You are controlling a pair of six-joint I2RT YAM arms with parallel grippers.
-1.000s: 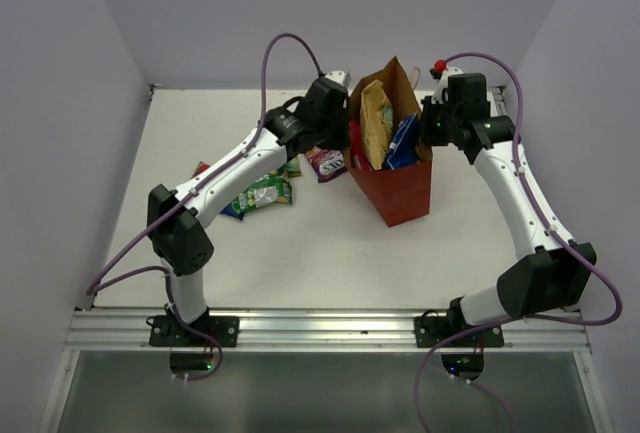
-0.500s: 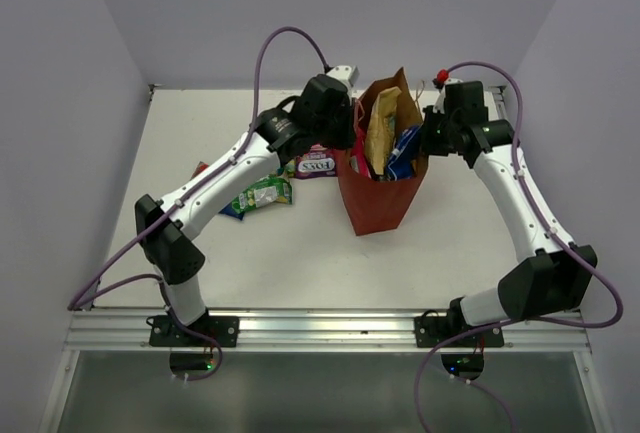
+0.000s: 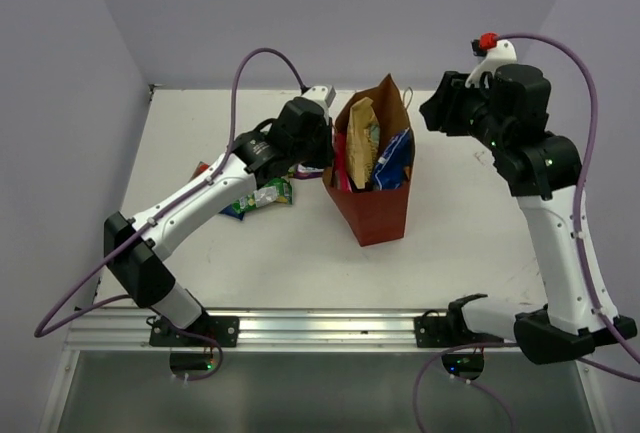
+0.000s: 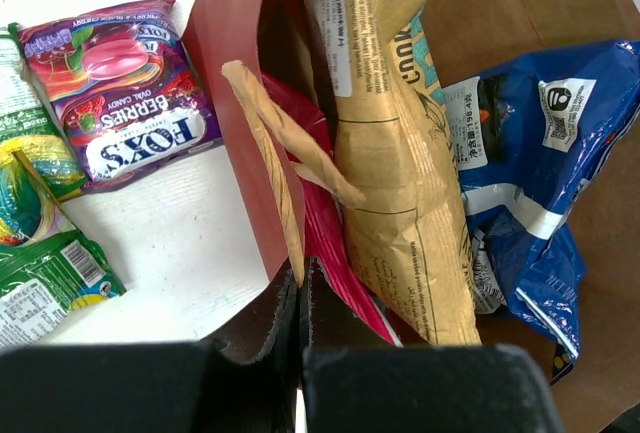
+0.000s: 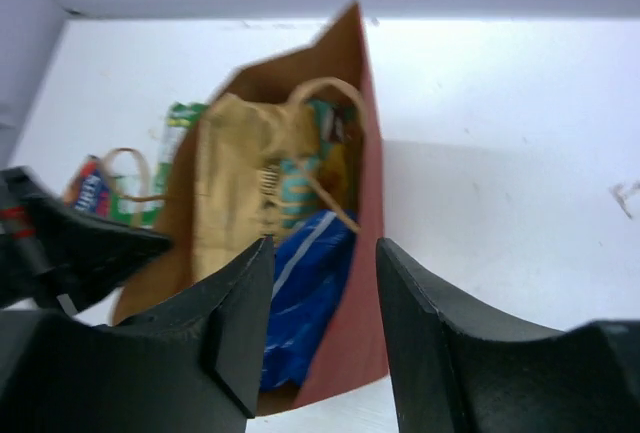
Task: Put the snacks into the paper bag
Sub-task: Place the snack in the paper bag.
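The left hand pinches the left wall of the paper bag, upright on the table. The right hand, previously closed at the bag, is now raised clear of it, part-spread and empty.

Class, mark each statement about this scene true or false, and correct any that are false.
1. The purple candy packet is inside the paper bag. False: it lies on the table beside the bag.
2. The right gripper is open and holds nothing. True.
3. A blue packet sits inside the paper bag. True.
4. The left gripper is open, clear of the bag. False: it is shut on the bag's rim.
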